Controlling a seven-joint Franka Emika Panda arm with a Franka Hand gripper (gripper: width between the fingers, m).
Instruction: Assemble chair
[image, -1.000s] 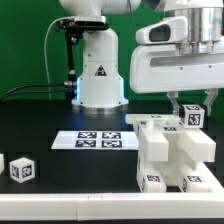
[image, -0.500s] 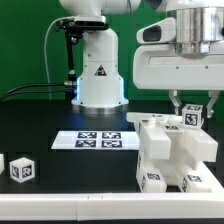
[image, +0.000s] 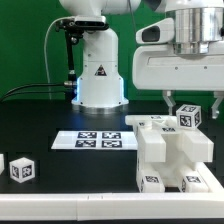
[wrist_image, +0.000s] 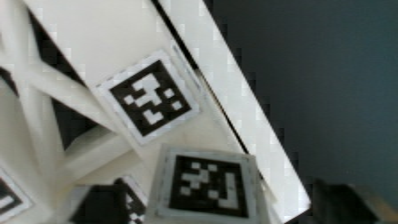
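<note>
Nearest, at the exterior view's left, lies a loose tagged cube (image: 20, 168). At the right front stands the chair (image: 165, 155), a stepped white block. Behind them lies the marker board (image: 100, 140), then the robot base (image: 100, 72). The arm (image: 185, 60) hangs straight down over the chair's rear. Its gripper (image: 188, 106) is released, fingers (image: 170, 102) flanking the top block (image: 188, 117) without gripping it.

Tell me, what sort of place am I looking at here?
Probably a robotics lab bench: a white robot arm stands on a black table, a marker board lies flat there, and chunky white chair pieces carry similar square black-and-white tags.
</note>
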